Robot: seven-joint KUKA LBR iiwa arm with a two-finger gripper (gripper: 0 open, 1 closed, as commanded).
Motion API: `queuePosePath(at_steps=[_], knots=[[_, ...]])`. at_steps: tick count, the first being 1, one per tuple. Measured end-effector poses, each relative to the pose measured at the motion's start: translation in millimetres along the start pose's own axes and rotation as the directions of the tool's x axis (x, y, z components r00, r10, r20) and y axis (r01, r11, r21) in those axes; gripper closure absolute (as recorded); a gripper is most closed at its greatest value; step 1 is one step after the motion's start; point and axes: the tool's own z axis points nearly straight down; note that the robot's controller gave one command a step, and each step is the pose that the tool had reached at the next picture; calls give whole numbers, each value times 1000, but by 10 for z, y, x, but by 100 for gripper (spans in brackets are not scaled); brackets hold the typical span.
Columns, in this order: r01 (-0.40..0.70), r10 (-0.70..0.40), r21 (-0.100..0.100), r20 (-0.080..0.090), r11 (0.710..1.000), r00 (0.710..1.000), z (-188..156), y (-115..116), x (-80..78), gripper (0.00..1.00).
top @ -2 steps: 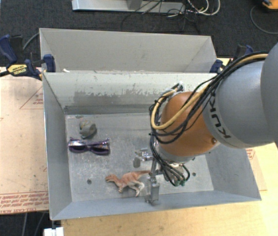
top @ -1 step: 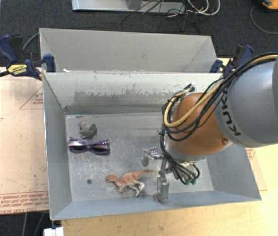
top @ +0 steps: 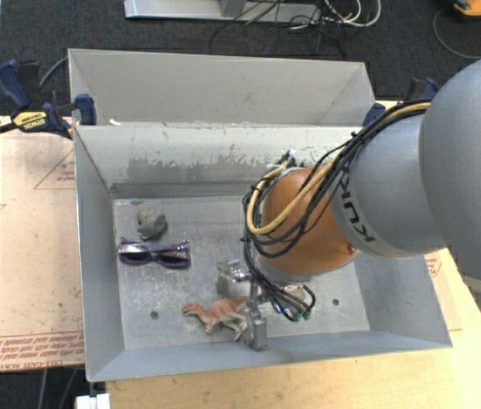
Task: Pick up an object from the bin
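Scanning from the left wall of the grey metal bin (top: pixel 95 254), the first item is a small grey lump (top: pixel 150 222) on the floor near the back. Its kind cannot be told. Just in front of it lie purple sunglasses (top: pixel 155 252), frame running left to right. Both items lie well apart from the gripper.

Further right, close to the front wall, lies a tan toy dinosaur (top: pixel 214 315). Its long axis runs roughly left to right across the view, with the thin end pointing left. Its right end reaches the gripper (top: pixel 245 307).

The gripper stands low over the bin floor at the dinosaur's right end. Its two fingers (top: pixel 256 331) stand spread apart, one toward the back and one toward the front wall. The line between them crosses the dinosaur's long axis. The front finger sits just beside the dinosaur's right end; contact cannot be confirmed. Nothing is clamped between the fingers.

Judgement: the dinosaur is the nearest item and extends leftward from the gripper. A closing move would catch only its right end, so a small shift to the left would give a fuller hold across the body.

Above and to the right, the orange cover (top: pixel 304 228) and its looped cables (top: pixel 266 224) sit on the wrist. The grey arm (top: pixel 444 169) enters from the right.
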Motion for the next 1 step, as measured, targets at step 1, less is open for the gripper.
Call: queuePosePath(at_steps=[1], knots=[[0, 0, 3, 5, 1000, 1000, -29, 129, -17, 100]])
